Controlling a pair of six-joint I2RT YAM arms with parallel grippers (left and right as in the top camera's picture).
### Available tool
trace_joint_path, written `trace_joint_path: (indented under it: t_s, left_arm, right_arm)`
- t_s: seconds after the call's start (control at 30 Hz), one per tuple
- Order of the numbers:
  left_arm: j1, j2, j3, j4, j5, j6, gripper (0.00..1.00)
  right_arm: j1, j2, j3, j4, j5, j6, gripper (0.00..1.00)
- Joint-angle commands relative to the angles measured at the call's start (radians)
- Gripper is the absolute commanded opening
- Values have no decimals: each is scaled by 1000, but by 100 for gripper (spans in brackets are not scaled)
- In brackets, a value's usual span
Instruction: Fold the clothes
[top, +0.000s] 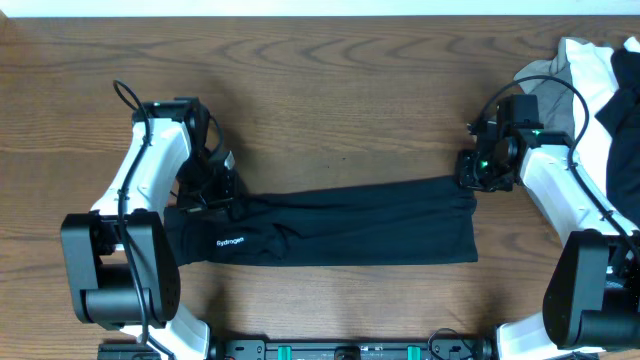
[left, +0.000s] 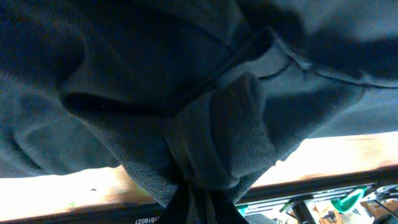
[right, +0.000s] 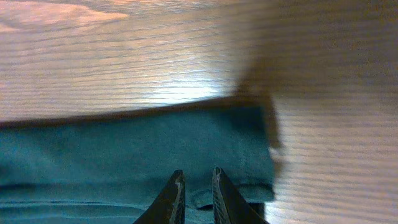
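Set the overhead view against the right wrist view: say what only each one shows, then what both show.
Only overhead: the left arm at the left end of the black garment, the white lettering near that end, and a pile of other clothes in the far right corner. Only right wrist: the right fingers close up, a little apart, over the garment's end. Both: the black garment lying as a long folded strip on the wooden table, with bare wood beyond its right end.
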Motion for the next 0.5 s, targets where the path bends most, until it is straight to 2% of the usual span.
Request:
trace_joint_path:
  t_s: [0.0,0.2,0.23,0.3,0.33,0.43,0.47]
  left_arm:
    - [4,-17,-44,7,-11,-31,7]
    - [4,-17,-102,14,-11,-43,7]
    - [4,-17,-109,14,-11,-43,14]
    - [4,-17,-124,14,-11,-43,40]
    - [4,-17,-130,14,-11,-43,48]
    - [4,-17,-134,5,-8,-46,49]
    - [4,-18,-130,-3,-8,-46,43]
  right_arm:
    - [18,-15,7,14,-56,-46,15]
    - [26,-15,7,26,-54,-46,16]
    - [26,-15,7,26,-54,-46,17]
    - [26,-15,6,24,-54,-46,16]
    - [26,-15,6,24,-54,-46,17]
    - [26,-15,5,20,-54,-46,17]
    - [26,-15,5,19,-54,-46,16]
